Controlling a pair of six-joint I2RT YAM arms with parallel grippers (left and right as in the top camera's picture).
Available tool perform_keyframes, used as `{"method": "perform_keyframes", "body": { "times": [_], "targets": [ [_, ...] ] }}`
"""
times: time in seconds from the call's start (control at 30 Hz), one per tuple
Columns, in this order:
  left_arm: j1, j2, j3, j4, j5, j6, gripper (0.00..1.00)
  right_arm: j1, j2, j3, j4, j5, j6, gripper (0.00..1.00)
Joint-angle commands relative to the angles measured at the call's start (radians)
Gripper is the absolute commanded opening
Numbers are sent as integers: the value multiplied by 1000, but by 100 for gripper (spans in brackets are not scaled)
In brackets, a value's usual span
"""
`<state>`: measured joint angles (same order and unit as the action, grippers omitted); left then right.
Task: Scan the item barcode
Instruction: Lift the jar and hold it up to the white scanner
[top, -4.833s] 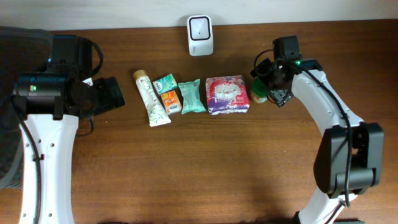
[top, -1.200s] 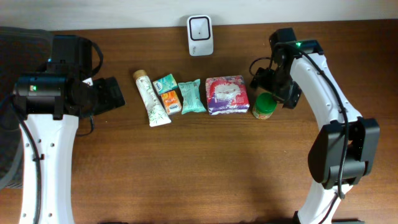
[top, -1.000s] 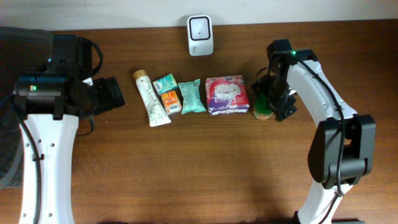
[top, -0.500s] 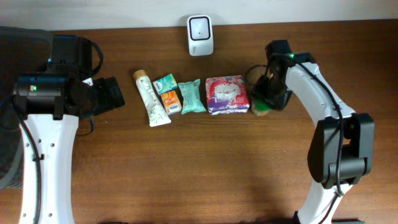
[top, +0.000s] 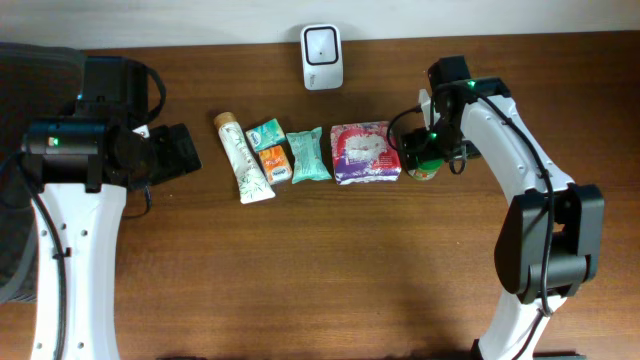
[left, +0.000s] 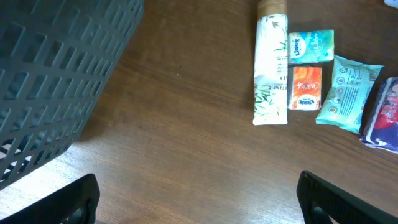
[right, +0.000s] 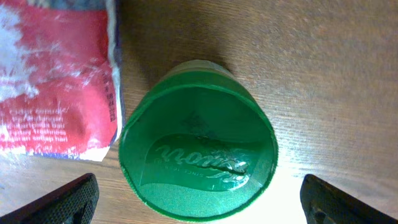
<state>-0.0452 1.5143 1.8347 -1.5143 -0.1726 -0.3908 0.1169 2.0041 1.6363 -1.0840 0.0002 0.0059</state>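
Seeing the green-lidded jar (top: 424, 168) upright on the worktop (top: 300, 260), just beside the right edge of the red-and-white pack (top: 365, 152) (well apart from the white scanner (top: 322, 43) at the back edge). Looking straight down on its lid through the right gripper (right: 200, 200), jaws spread wide to either side, clear of the lid, gripping nothing. Likewise the left gripper (left: 199, 200): spread wide, nothing held, near the grey basket (left: 56, 74) and the tube (left: 271, 68).

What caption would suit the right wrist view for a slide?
Open right gripper poised directly above the green jar lid, beside a red packet on the wooden table.
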Motion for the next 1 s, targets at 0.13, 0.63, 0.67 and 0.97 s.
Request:
{"method": "perform_keyframes", "body": {
  "times": [0.13,0.63,0.67,0.97],
  "targets": [
    [3,-12,5,2,-5,-13,99,5,0,40,19,-260,439,98],
    [3,-12,5,2,-5,-13,99,7,1,51,24,-70,780,98],
    [3,-12,5,2,-5,-13,99,7,1,51,20,-66,798,98],
    [3,-12,5,2,-5,-13,99,7,65,50,41,-35,845,99]
  ]
}}
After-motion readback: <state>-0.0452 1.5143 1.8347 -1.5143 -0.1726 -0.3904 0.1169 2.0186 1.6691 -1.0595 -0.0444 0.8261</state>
